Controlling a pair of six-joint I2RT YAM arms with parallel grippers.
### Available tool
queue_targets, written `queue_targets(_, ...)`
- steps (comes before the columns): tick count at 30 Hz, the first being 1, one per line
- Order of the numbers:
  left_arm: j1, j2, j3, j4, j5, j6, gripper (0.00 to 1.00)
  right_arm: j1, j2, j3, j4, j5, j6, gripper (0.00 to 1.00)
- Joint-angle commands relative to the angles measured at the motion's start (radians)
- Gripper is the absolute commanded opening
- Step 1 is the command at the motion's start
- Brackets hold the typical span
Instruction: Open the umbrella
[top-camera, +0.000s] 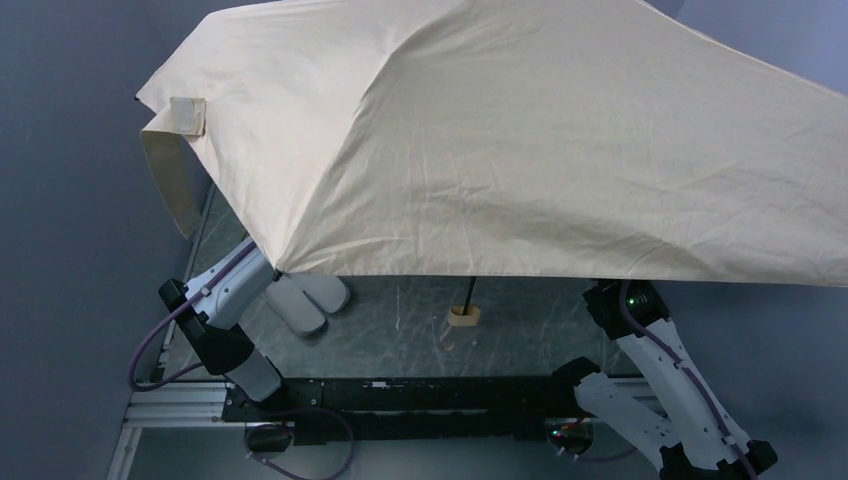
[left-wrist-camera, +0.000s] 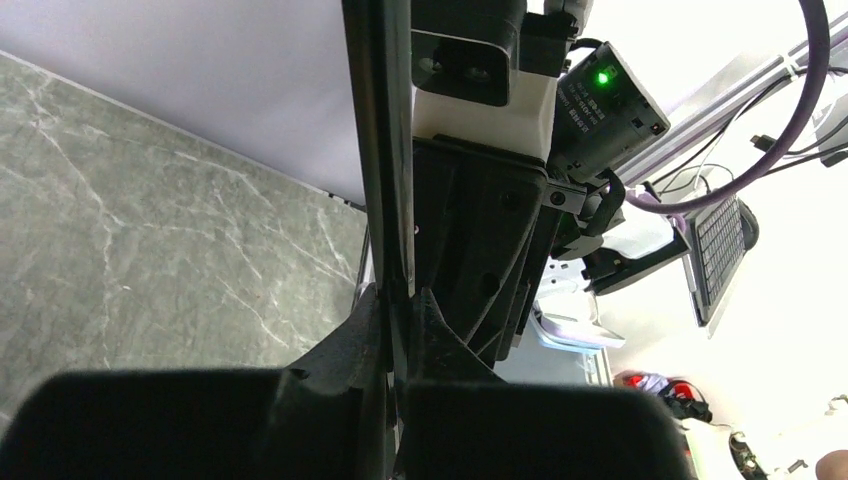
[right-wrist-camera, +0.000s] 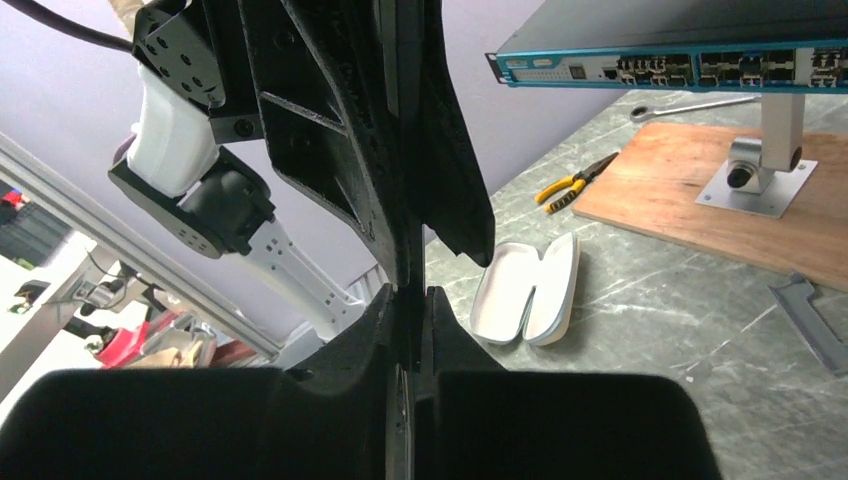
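The umbrella (top-camera: 520, 140) looks fully open, spread across the upper frame above the surface (top-camera: 540, 330), with its handle (top-camera: 463, 316) at lower centre. The left end effector (left-wrist-camera: 398, 345) and right end effector (right-wrist-camera: 408, 335) are each clamped tight on its thin shaft (left-wrist-camera: 385, 150). Probably only letting go remains.

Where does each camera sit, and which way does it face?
Top: above and behind, looking down on the open umbrella; left arm and right arm show.
Left wrist: on the left arm, facing along the left gripper, shut on the umbrella's shaft.
Right wrist: on the right arm, facing along the right gripper, shut on the same shaft.
Shared: top and right wrist both show the white case.
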Motion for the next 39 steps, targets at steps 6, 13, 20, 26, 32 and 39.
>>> queue_targets(6, -0.043, -0.017, 0.102, -0.055, -0.176, 0.14, 0.54, 0.002, -0.033, 0.053, -0.031, 0.118, -0.041, 0.0)
queue_targets(13, -0.063, -0.091, 0.034, -0.157, -0.352, 0.202, 1.0, 0.002, 0.02, 0.13, 0.062, 0.233, -0.046, 0.0)
queue_targets(20, -0.084, -0.261, -0.132, -0.19, -0.529, 0.226, 0.99, 0.001, 0.158, 0.262, 0.107, 0.268, -0.121, 0.0)
queue_targets(26, -0.098, -0.495, -0.396, -0.185, -0.67, 0.214, 0.99, 0.001, 0.274, 0.353, 0.125, 0.316, -0.178, 0.0)
queue_targets(32, -0.106, -0.709, -0.626, -0.263, -0.792, 0.205, 0.99, -0.01, 0.379, 0.406, 0.132, 0.344, -0.181, 0.0)
queue_targets(39, -0.109, -0.912, -0.786, -0.481, -0.914, 0.146, 0.99, -0.037, 0.448, 0.393, 0.116, 0.35, -0.184, 0.0)
